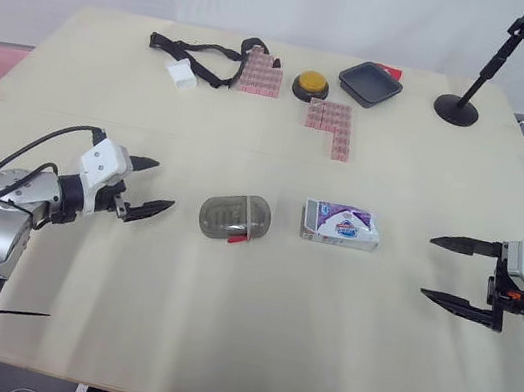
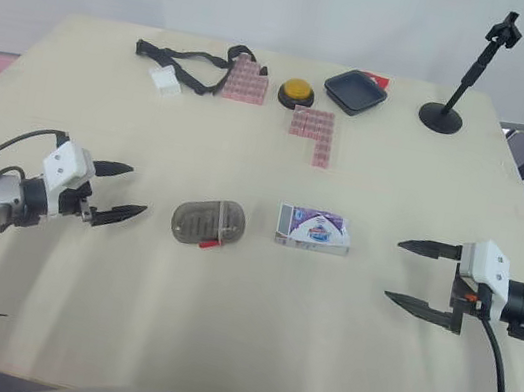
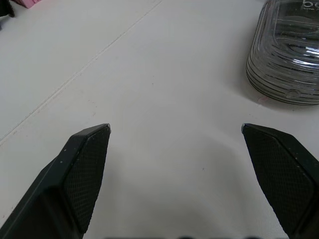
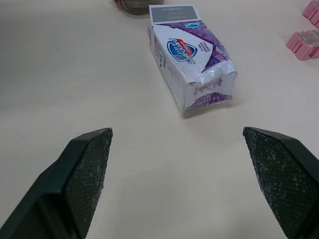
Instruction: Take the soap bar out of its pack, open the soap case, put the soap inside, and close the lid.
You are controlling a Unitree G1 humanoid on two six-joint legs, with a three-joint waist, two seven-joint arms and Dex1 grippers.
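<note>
On the counter (image 1: 216, 340), mid-width: soap pack (image 1: 340, 224) and soap case (image 1: 235, 218) lie side by side, near each other but not touching, case on the robot's left.

Soap pack: small carton, lying flat. White and purple print with a blue oval logo on the top face. In the right wrist view the end facing the camera (image 4: 209, 84) is crumpled and dented; whether it is torn open cannot be told. Grey label panel at the far end. No soap bar visible outside it.

Soap case: rounded oblong, translucent smoky grey, ribbed along the lid. Lid looks down. Small red piece at its near edge. In the left wrist view its ribbed end (image 3: 286, 55) sits off to one side, apart from the fingers (image 3: 82, 169).

Left end effector (image 1: 164, 185): fingers spread, nothing between them, just above the counter, pointing toward the case with a clear gap between.

Right end effector (image 1: 427, 267): fingers spread wide, empty, pointing toward the pack, well apart from it.

Far edge of the counter, from the robot's left: black strap (image 1: 201, 51) with a small white box (image 1: 181, 74), pink blocks (image 1: 260, 74), yellow button (image 1: 311, 84), more pink blocks (image 1: 330, 127) nearer in, black tray (image 1: 370, 83), black stand (image 1: 474, 86).
</note>
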